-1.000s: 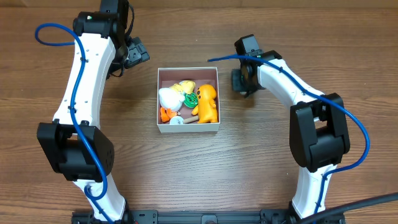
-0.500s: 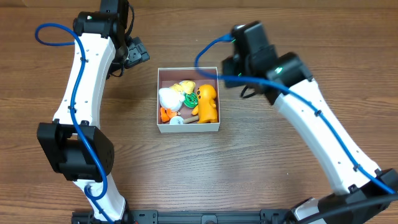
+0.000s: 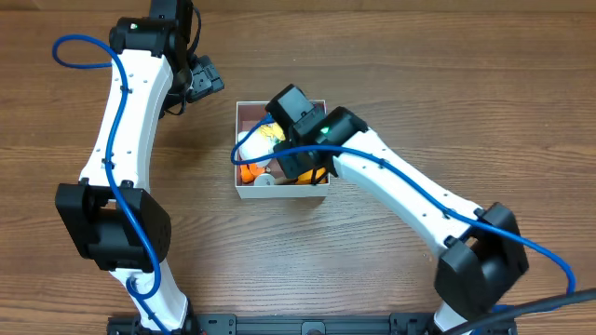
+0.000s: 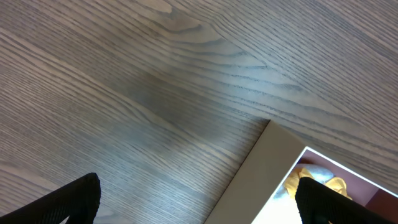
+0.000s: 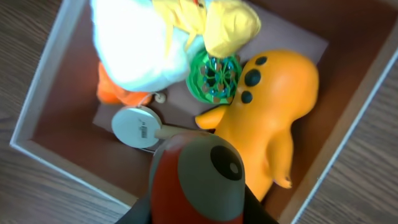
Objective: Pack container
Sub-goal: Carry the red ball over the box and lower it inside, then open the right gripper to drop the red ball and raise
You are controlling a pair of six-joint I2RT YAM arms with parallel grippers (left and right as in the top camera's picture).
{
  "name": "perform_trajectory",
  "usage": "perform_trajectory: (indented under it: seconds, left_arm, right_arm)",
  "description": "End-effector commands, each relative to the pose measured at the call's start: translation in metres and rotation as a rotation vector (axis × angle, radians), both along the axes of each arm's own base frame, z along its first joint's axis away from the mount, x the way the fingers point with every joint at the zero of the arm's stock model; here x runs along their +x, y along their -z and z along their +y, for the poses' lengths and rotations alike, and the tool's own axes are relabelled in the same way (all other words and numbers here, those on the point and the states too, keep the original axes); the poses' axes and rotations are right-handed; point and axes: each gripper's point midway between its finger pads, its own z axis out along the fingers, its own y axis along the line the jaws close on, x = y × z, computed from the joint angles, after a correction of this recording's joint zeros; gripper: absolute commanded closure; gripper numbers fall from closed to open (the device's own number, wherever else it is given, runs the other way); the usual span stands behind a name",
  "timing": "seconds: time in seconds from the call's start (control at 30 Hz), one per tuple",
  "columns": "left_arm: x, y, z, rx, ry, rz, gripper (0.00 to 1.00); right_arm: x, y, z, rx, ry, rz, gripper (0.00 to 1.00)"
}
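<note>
— Right gripper (image 3: pixel 303 158) has swung in from the side; it hangs over the container (image 3: pixel 279 193), clamped on a red-and-grey toy (image 5: pixel 196 177).
— Inside?
— Orange toy (image 5: pixel 273 118), white plush (image 5: pixel 134 50), green disc (image 5: pixel 214 74); its arm (image 3: pixel 400 191) hides much from overhead.
— Left gripper (image 3: pixel 203 79)?
— Fingers spread, near the container's far-left corner.

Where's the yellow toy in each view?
Overhead: yellow toy in the upper part of the container, beside the right arm.
Left wrist: bottom right, just inside the container wall.
Right wrist: top centre, above the green toy; right tool holds a red toy below.
Shared landmark: the container's white wall.
</note>
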Motion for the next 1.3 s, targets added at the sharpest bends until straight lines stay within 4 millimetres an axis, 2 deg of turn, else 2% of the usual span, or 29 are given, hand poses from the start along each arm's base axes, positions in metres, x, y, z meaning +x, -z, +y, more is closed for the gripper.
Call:
perform_trajectory:
  seconds: [0.0,0.1,0.3,0.57,0.7,0.73,0.8,0.9,0.93,1.0,1.07,1.1,1.23,1.27]
  left_arm:
    - [0.001,-0.013,-0.001,-0.012,-0.018,-0.036,0.00]
    - [0.001,-0.013,-0.001,-0.012,-0.018,-0.036,0.00]
    - [0.001,-0.013,-0.001,-0.012,-0.018,-0.036,0.00]
    - [0.001,-0.013,-0.001,-0.012,-0.018,-0.036,0.00]
    - [0.001,-0.013,-0.001,-0.012,-0.018,-0.036,0.00]
    - [0.001,-0.013,-0.001,-0.012,-0.018,-0.036,0.00]
    - [0.001,-0.013,-0.001,-0.012,-0.018,-0.036,0.00]
    - [0.001,-0.013,-0.001,-0.012,-0.018,-0.036,0.00]
    - [0.001,-0.013,-0.001,-0.012,-0.018,-0.036,0.00]
    - [0.001,-0.013,-0.001,-0.012,-0.018,-0.036,0.00]
    - [0.001,-0.013,-0.001,-0.012,-0.018,-0.036,0.00]
    - [0.001,-0.013,-0.001,-0.012,-0.018,-0.036,0.00]
    - [0.001,-0.013,-0.001,-0.012,-0.018,-0.036,0.00]
    - [0.001,-0.013,-0.001,-0.012,-0.018,-0.036,0.00]
  right_arm:
    - [0.000,-0.008,0.004,0.022,-0.010,-0.017,0.51]
    - [0.000,-0.008,0.005,0.025,-0.012,-0.015,0.36]
    - [-0.001,-0.009,0.009,0.042,-0.018,-0.010,0.27]
    - [0.001,-0.011,0.008,0.040,-0.015,-0.020,0.27]
    - [0.010,-0.033,0.005,0.054,0.011,-0.073,0.27]
    - [0.015,-0.046,0.000,0.060,0.037,-0.110,0.26]
    - [0.025,-0.074,-0.017,0.064,0.125,-0.196,0.20]
    - [0.032,-0.123,-0.056,0.097,0.259,-0.309,0.00]
    - [0.032,-0.132,-0.065,0.105,0.279,-0.324,0.00]
    - [0.032,-0.161,-0.096,0.150,0.362,-0.370,0.00]
    - [0.032,-0.182,-0.122,0.177,0.420,-0.411,0.00]
    - [0.032,-0.197,-0.145,0.194,0.471,-0.447,0.00]
    - [0.027,-0.231,-0.202,0.221,0.606,-0.539,0.00]
    - [0.026,-0.235,-0.210,0.220,0.623,-0.552,0.00]
